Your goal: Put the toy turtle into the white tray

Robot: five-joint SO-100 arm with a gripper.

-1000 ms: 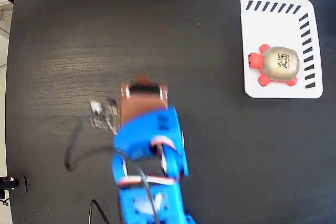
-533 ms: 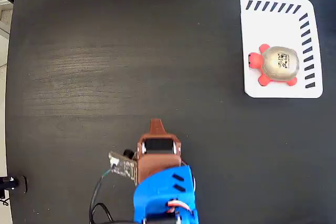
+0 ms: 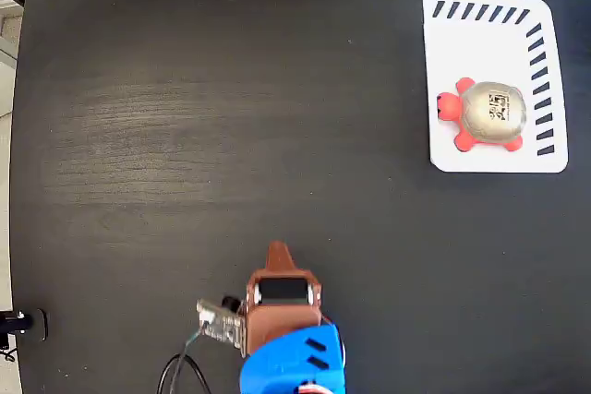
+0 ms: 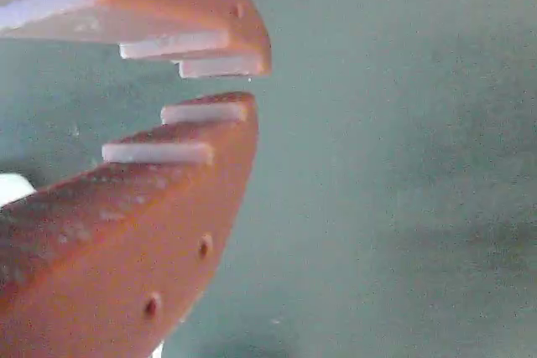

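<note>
The toy turtle (image 3: 489,115), with a shiny silver-beige shell and red-orange head and legs, lies inside the white tray (image 3: 480,43) at the upper right of the fixed view, its head pointing left. My gripper (image 3: 277,251) is far from it, low in the middle of the picture by the bottom edge, tip pointing up the picture. In the wrist view my gripper (image 4: 256,84) shows two orange fingers with only a thin slit between their tips and nothing held. Neither turtle nor tray appears in the wrist view.
The table (image 3: 185,89) is a dark, wood-grained surface. A small circuit board with a cable (image 3: 214,320) hangs off the gripper's left side. The blue arm body (image 3: 291,366) covers a short stretch near the middle of the bottom edge.
The arm has drawn back toward the bottom edge of the fixed view, moving down and slightly right. The turtle and tray have stayed where they were.
</note>
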